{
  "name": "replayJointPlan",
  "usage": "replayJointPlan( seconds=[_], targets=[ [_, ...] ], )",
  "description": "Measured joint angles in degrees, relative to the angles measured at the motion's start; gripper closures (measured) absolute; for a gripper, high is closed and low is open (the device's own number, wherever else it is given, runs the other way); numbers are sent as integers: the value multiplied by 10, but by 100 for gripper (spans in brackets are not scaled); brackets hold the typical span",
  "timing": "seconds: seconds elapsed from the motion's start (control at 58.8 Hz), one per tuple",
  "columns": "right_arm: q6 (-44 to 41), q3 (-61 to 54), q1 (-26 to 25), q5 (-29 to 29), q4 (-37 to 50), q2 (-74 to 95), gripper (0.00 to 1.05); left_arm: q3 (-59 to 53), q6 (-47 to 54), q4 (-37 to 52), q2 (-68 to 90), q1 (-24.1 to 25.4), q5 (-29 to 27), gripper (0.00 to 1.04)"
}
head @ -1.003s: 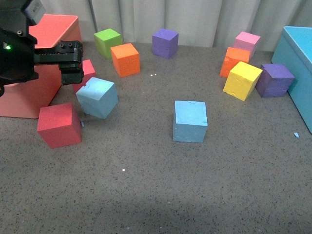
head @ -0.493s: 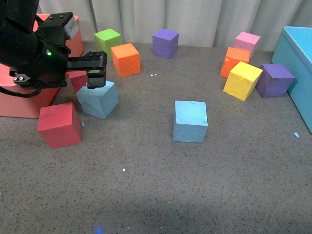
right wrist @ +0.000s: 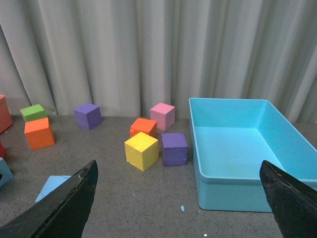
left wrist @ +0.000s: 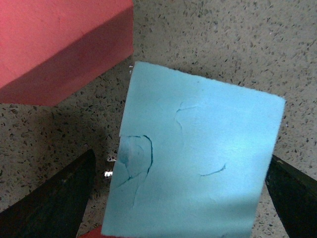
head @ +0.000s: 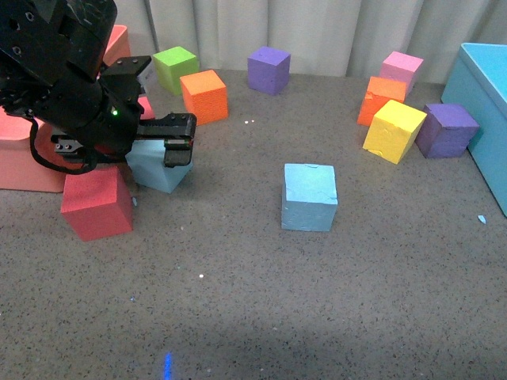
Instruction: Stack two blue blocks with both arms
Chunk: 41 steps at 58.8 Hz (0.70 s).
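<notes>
One blue block (head: 309, 196) rests alone in the middle of the table. The other blue block (head: 156, 170) sits at the left, tilted against a red cube (head: 97, 203). My left gripper (head: 161, 149) hangs over this block, open. In the left wrist view the block (left wrist: 198, 163) fills the space between the two dark fingers (left wrist: 54, 203), which stand apart from its sides. The right arm is out of the front view. Its gripper (right wrist: 178, 198) is open and empty, raised above the table, with a corner of the middle blue block (right wrist: 52, 186) showing.
A big salmon-red bin (head: 24, 158) stands behind my left arm. At the back are a green cube (head: 175, 67), an orange cube (head: 204, 96) and a purple cube (head: 268, 70). Pink, orange, yellow (head: 394, 130) and purple cubes cluster right, beside the teal bin (head: 483, 87).
My left arm has swung rightward and forward from beside the salmon bin to directly over the left blue block. The blocks have not moved.
</notes>
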Motion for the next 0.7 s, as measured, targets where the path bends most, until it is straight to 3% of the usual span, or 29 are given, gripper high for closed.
replayJointPlan(
  seconds=[0.204, 0.306, 0.697],
  targets=[
    [0, 0, 0, 0, 0, 0, 9, 5, 5, -12, 3, -3, -1, 43],
    [0, 0, 0, 0, 0, 0, 9, 4, -3, -10, -1, -8, -10, 53],
    [0, 0, 0, 0, 0, 0, 9, -16, -79, -28, -101, -86, -43, 61]
  ],
)
